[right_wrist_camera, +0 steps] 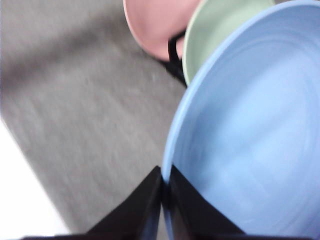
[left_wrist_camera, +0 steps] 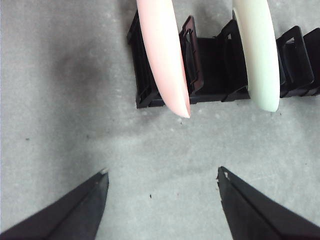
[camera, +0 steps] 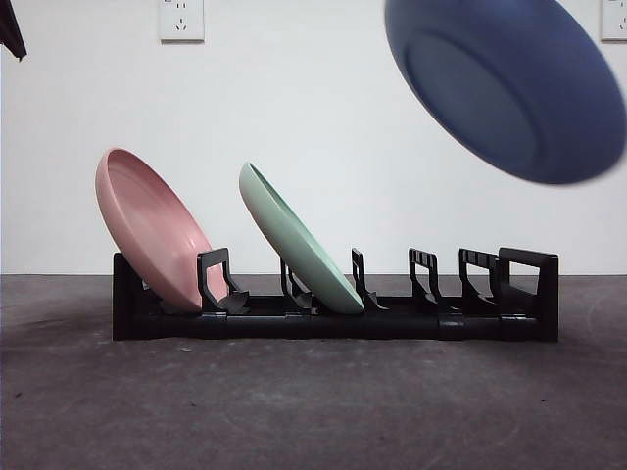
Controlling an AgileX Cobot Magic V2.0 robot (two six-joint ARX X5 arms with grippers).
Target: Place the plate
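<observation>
No brand, label or writing can be read on any of the things. The round blue plastic plate (camera: 509,83) hangs in the air, tilted, at about one o'clock in the front view, high above the right end of the long black slotted plastic dish rack (camera: 333,318) and well clear of it. In the right wrist view the right pincer (right_wrist_camera: 164,187) has its two black jaws pressed nearly together on the plate's rim, one jaw on each face, so the blue plate (right_wrist_camera: 250,140) spreads away from the jaws toward the rack. The round pink plastic plate (camera: 152,230) leans in the slot at the rack's left end, and the round pale green plastic plate (camera: 294,240) leans two slots along; the slots toward three o'clock hold nothing. The left pincer (left_wrist_camera: 162,175) hovers over the grey bench (left_wrist_camera: 60,100) just beside the rack's pink-plate end, jaws spread wide and gripping nothing.
</observation>
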